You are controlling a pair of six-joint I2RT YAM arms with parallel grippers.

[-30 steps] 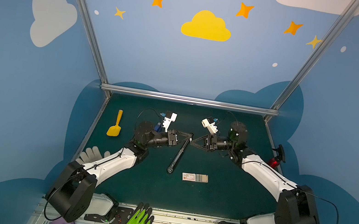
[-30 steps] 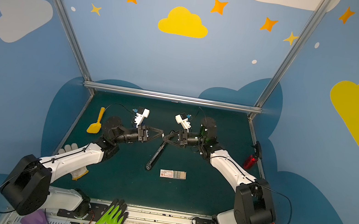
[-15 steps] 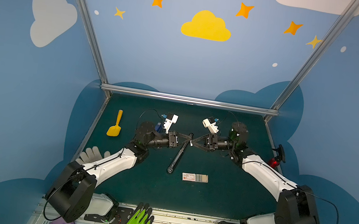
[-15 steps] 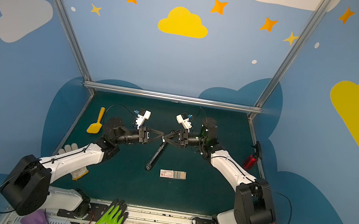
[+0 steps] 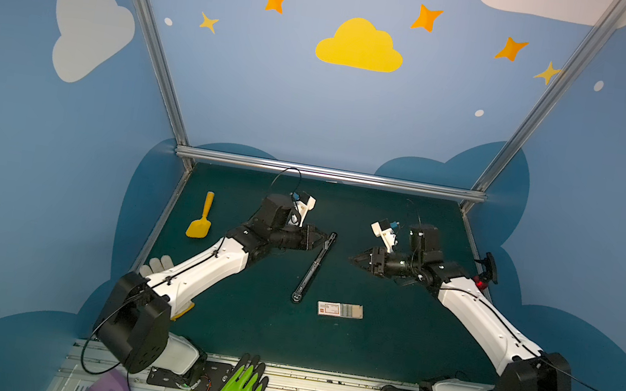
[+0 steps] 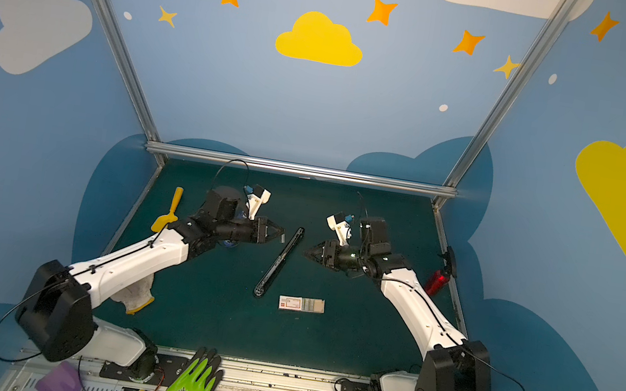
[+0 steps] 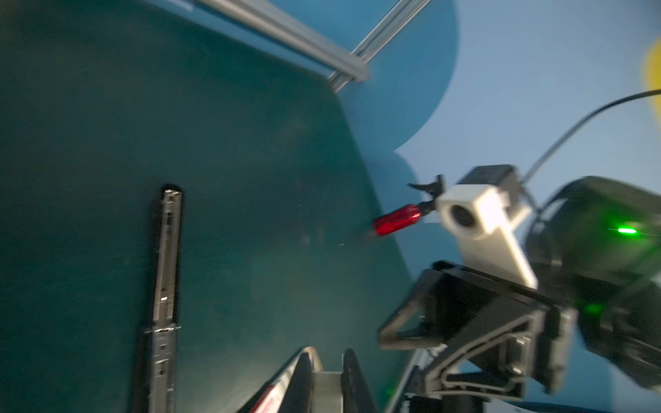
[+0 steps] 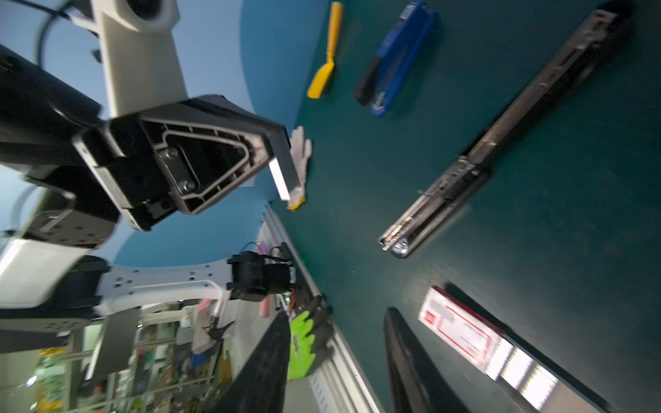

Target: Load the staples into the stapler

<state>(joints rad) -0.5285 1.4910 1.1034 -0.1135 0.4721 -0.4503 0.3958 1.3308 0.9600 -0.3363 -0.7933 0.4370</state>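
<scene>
The stapler point(image 5: 313, 268), long and black, lies opened flat in mid-table in both top views, its metal channel facing up point(image 8: 483, 157). My left gripper point(image 5: 323, 244) hovers by the stapler's far end, shut on a short silvery strip of staples point(image 8: 282, 175). The same strip shows grey between its fingers in the left wrist view point(image 7: 327, 386). The white staples box point(image 5: 340, 310) with a red label lies near the stapler's near end, its tray slid out with more strips. My right gripper point(image 5: 352, 260) hangs to the right of the stapler, open and empty point(image 8: 338, 314).
A blue stapler point(image 8: 397, 60) lies under my left arm, beside a yellow spatula point(image 5: 202, 218). A white glove point(image 5: 160, 266) sits at the left edge and a green glove point(image 5: 238, 387) on the front rail. A red and black tool point(image 5: 484, 272) is at the right edge.
My right gripper has opened and drawn back to the right, away from the stapler's far end. My left gripper stays there with the strip.
</scene>
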